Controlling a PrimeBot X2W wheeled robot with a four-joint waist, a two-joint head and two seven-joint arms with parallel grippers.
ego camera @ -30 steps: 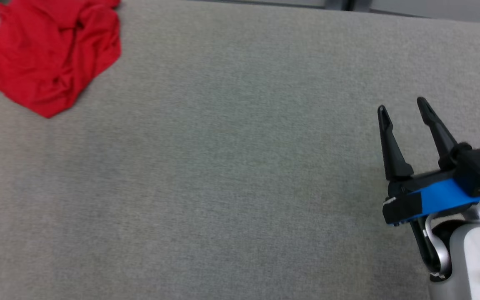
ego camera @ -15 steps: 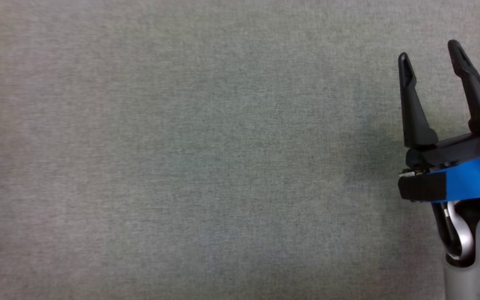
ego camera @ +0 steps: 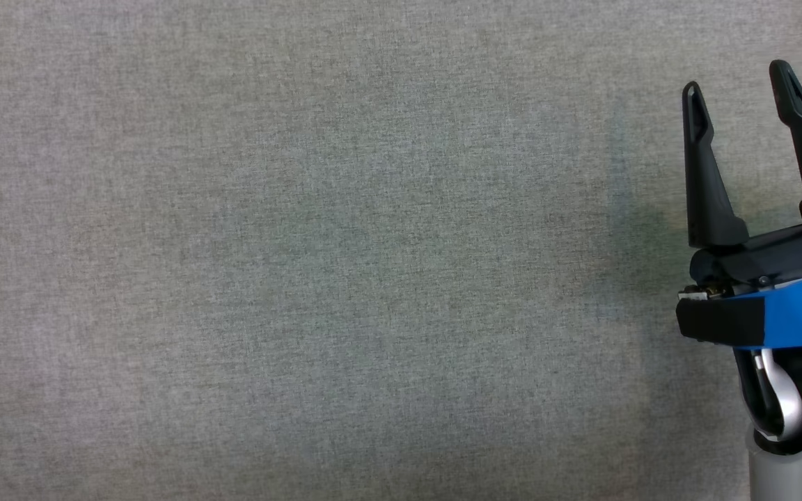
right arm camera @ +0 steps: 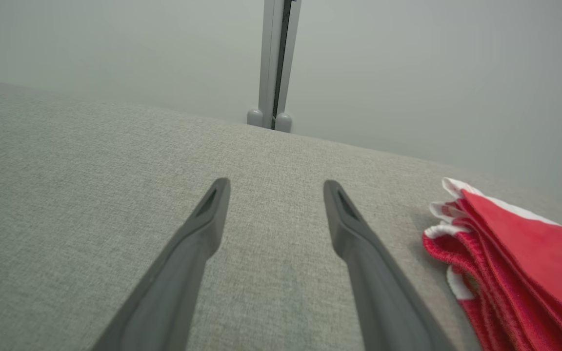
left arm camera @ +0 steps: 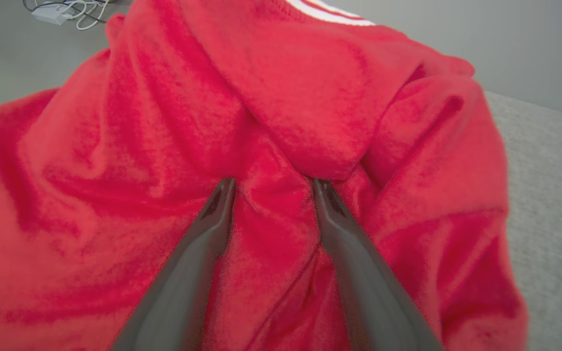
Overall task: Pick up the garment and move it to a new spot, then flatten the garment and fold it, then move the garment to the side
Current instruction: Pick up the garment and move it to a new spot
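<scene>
The left end effector (left arm camera: 273, 184), wide open, straddles a fold of the crumpled red fleece garment (left arm camera: 310, 97). I'd sink deeper before pinching. The right end effector (ego camera: 736, 80) hangs open, empty.

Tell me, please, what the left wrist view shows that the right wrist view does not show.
Left wrist view: the crumpled red garment up close, the left gripper with open fingers pushed into its folds, white cables behind it. Right wrist view: the right gripper open above bare surface, a folded red-and-white pile beside it, a pale post at the wall. Both: the grey fabric surface and red cloth.
</scene>
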